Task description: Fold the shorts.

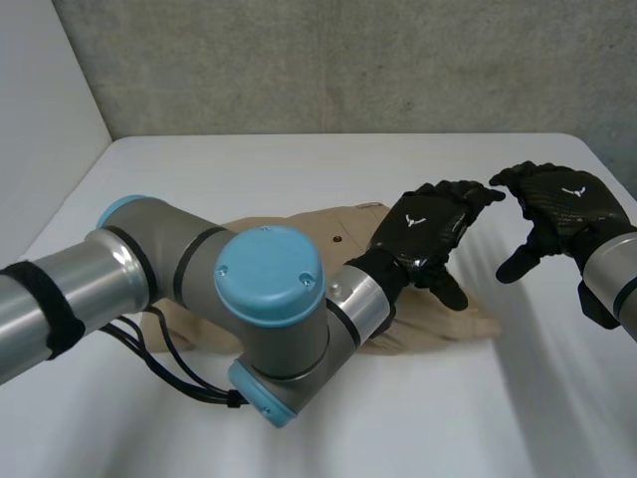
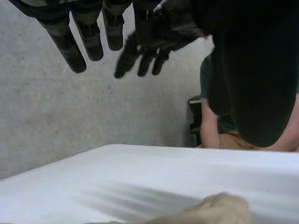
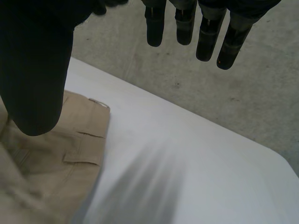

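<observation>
Right in the middle of the white tabletop (image 1: pixel 448 418) you've got the tan shorts (image 1: pixel 328 221), lying mostly flat and a bit rumpled. The left arm (image 1: pixel 179 269) reaches across in front of them and hides a good chunk of the cloth.

The left hand (image 1: pixel 423 234) hangs over the end of the shorts nearest the right arm and isn't gripping anything. In the left wrist view its fingers (image 2: pixel 70 46) are straight and spread apart, up off the cloth and not touching it.

The right hand (image 1: pixel 559 204) is off to the side, over bare tabletop just beside the shorts. It's near the left hand, but the two are apart. Its fingers (image 3: pixel 205 35) are loose and apart too, with the thumb out wide and nothing held.

From the right wrist view, an edge of the shorts with a small stitched tab (image 3: pixel 81 156) sits below the thumb side of the hand. Below the fingertips it's plain tabletop.

The left wrist view also catches a person's forearm (image 2: pixel 209 130) at the far side of the tabletop, with a grey concrete wall (image 1: pixel 348 60) behind everything.
</observation>
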Robot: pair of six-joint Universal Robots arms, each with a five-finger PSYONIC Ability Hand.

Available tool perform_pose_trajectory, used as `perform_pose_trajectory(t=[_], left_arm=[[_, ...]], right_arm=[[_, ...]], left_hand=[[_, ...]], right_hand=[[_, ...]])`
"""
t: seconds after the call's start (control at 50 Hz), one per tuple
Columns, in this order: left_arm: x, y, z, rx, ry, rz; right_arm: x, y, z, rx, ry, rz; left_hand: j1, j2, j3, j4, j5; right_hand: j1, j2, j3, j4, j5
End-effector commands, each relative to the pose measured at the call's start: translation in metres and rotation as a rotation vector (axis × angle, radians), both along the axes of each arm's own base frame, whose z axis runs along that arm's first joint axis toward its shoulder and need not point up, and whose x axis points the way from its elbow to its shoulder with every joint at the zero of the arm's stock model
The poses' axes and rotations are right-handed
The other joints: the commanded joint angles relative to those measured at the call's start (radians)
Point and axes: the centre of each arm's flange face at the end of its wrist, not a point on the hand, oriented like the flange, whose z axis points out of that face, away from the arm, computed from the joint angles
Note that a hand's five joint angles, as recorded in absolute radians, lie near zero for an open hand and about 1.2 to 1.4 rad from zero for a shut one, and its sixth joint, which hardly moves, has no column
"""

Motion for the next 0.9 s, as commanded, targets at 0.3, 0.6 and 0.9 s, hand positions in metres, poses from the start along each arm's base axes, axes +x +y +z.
perform_pose_trajectory(t=[0.3, 0.6, 0.9], left_arm=[[0.113, -0.060, 0.062, -0.007, -0.202, 0.422], [0.142, -0.088, -0.003, 0.176, -0.447, 0.487], [0.140, -0.113, -0.050, 0.165, -0.559, 0.482]], right_arm=[[0.009, 0.014, -0.030, 0.105, 0.223, 0.220], [0.011, 0.015, -0.067, 0.297, 0.172, 0.219], [0.022, 0.013, -0.079, 0.243, 0.173, 0.241]], left_hand=[[0.023, 0.019, 0.011, 0.018, -0.005], [0.061, 0.057, 0.049, 0.056, 0.033], [0.324, 0.320, 0.313, 0.320, 0.296]], right_hand=[[-0.015, -0.033, -0.032, -0.048, -0.061], [0.257, 0.240, 0.241, 0.225, 0.212], [1.202, 1.184, 1.186, 1.170, 1.156]])
